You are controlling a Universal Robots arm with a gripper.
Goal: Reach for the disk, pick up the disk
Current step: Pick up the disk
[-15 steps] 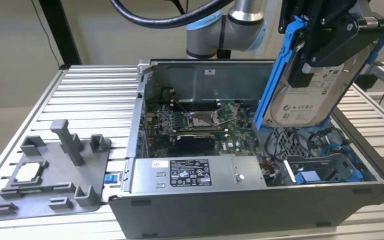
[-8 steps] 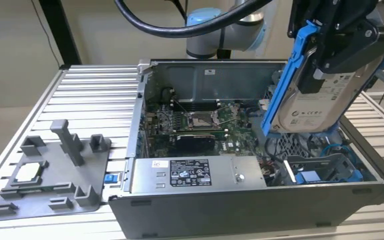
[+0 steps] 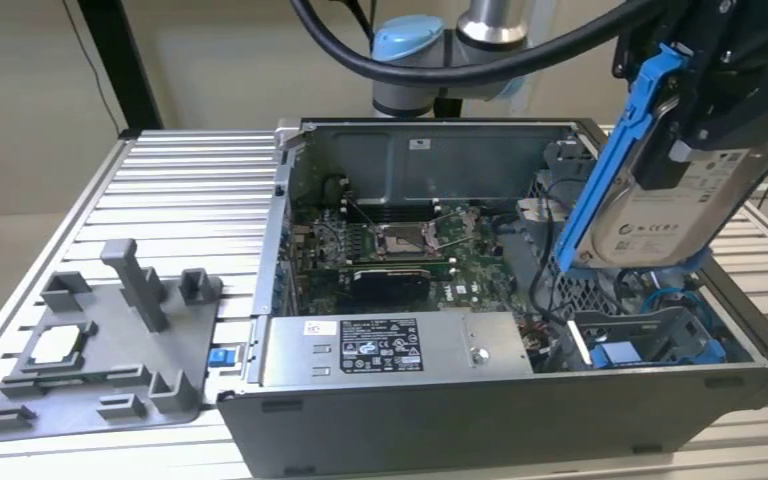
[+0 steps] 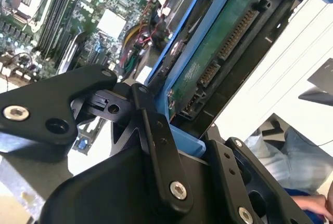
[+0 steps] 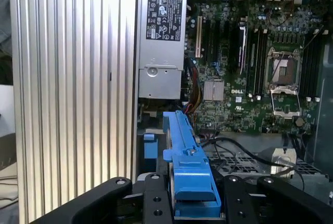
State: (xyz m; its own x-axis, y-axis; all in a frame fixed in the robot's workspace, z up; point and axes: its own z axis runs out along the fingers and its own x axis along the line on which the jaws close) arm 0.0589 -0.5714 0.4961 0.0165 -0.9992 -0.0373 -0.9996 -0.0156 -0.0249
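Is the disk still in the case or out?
Out: the gripper holds the disk tilted in the air above the open case.

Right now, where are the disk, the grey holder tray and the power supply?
disk (image 3: 651,215): exterior view, on its white label, held up above the case.
grey holder tray (image 3: 104,350): exterior view, on its flat base.
power supply (image 3: 398,350): exterior view, on its labelled top face.

the arm at the top of the exterior view has a silver tube, a pale blue joint cap and thick black cables. the gripper is matte black plates fixed with silver hex screws.
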